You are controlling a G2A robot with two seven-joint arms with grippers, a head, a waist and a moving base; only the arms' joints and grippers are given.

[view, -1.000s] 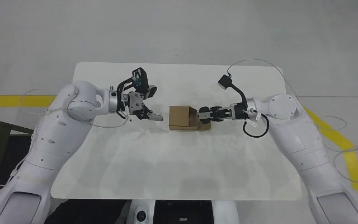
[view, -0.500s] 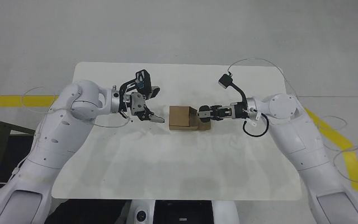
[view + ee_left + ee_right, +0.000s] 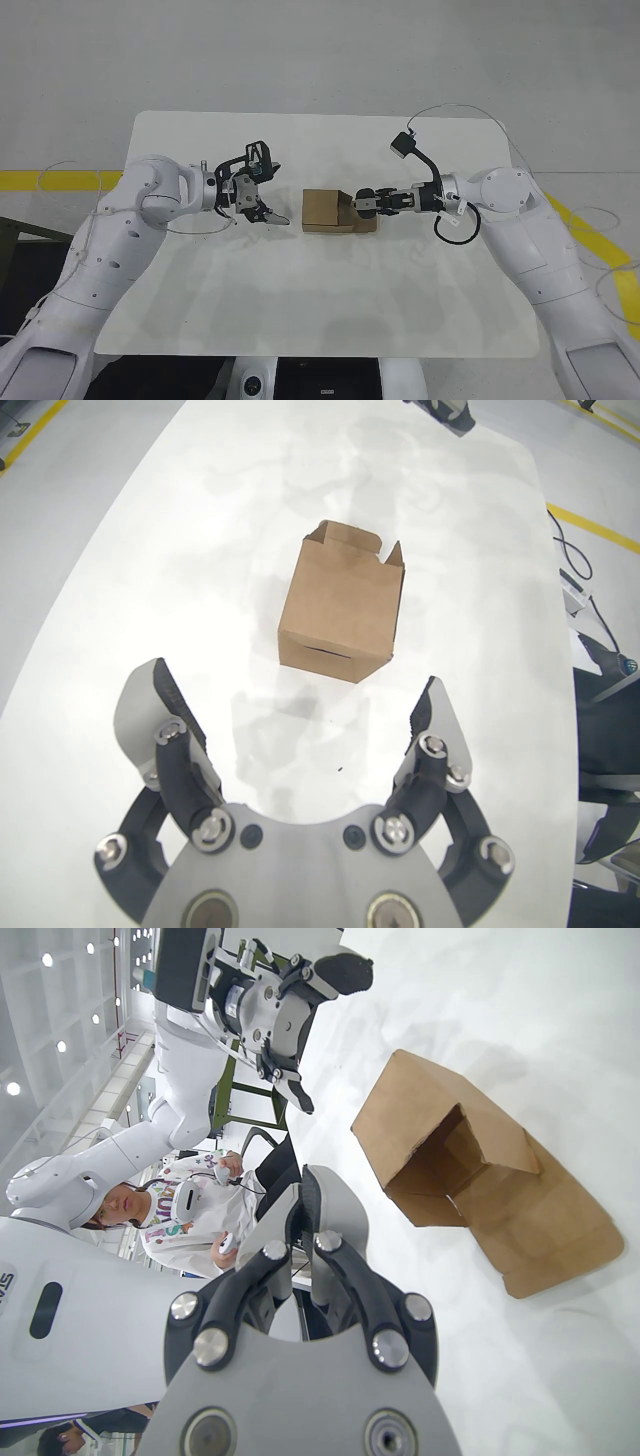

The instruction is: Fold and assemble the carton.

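A brown carton (image 3: 326, 209) lies on its side mid-table, its closed end (image 3: 320, 657) toward my left gripper (image 3: 272, 212). That gripper (image 3: 295, 692) is open, a short gap from the carton, with nothing between its fingers. The carton's open end (image 3: 440, 1163) faces my right gripper (image 3: 358, 203), and one long flap (image 3: 555, 1243) lies flat on the table. My right gripper (image 3: 302, 1180) is shut on nothing, just off the open end. The left gripper (image 3: 330, 1035) also appears beyond the carton in the right wrist view.
The white table (image 3: 300, 300) has wide bare room in front of and behind the carton. A thin cable (image 3: 465, 110) loops over the far right corner. A yellow floor line (image 3: 40, 180) runs past the table's left side.
My left wrist has turned and dropped lower, its gripper staying just left of the carton. The right arm and the carton have not moved.
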